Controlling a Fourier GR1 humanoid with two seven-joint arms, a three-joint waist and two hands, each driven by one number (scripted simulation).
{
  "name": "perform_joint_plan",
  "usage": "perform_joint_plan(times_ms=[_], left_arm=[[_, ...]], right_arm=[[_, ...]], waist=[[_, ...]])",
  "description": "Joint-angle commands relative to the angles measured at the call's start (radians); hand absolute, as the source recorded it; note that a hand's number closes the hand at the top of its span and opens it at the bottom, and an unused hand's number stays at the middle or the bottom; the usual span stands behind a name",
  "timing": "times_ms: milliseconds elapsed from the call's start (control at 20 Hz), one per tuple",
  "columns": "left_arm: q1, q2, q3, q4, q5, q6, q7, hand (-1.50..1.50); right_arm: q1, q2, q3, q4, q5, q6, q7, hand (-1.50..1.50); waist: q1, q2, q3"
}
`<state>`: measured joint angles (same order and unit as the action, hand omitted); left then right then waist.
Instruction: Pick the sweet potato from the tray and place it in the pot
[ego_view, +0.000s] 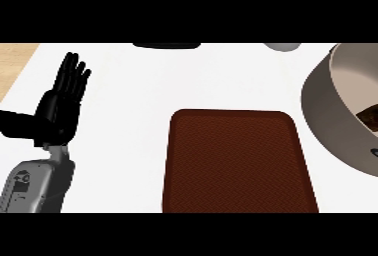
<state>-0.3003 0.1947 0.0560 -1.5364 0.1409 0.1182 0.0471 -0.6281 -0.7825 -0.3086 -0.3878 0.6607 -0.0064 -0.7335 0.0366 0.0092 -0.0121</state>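
Observation:
A dark brown rectangular tray (238, 162) lies on the white counter in the middle of the head view, with nothing on it. A large grey pot (334, 120) stands at the right edge, partly cut off. Inside it, at its right side, a brown lumpy piece shows that looks like the sweet potato (368, 118). My left hand (60, 105) rests at the left, fingers straight and pointing up, well apart from the tray. My right hand does not show.
A dark flat object (167, 45) sits at the counter's far edge, and a grey rounded object (283, 47) lies near the back right. A strip of wooden surface (15, 62) shows at the upper left.

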Motion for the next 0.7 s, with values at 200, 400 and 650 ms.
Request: perform_joint_plan(times_ms=[200,400,650], left_arm=[[-0.041,0.021,0.024,0.002,0.019,-0.013,0.032,0.00],[-0.002,0.049,0.057,0.017,0.038,-0.047,-0.004,0.00],[-0.008,0.043,0.050,0.025,0.031,-0.049,-0.006,0.00]], right_arm=[[-0.087,0.027,-0.050,0.107,-0.057,0.093,-0.162,-1.50],[-0.101,0.030,-0.129,0.144,-0.146,0.181,-0.191,-1.50],[-0.166,-0.039,-0.222,0.223,-0.238,0.320,-0.054,-1.50]], waist=[[0.006,0.007,0.017],[-0.004,0.003,0.016],[-0.005,0.004,0.015]])
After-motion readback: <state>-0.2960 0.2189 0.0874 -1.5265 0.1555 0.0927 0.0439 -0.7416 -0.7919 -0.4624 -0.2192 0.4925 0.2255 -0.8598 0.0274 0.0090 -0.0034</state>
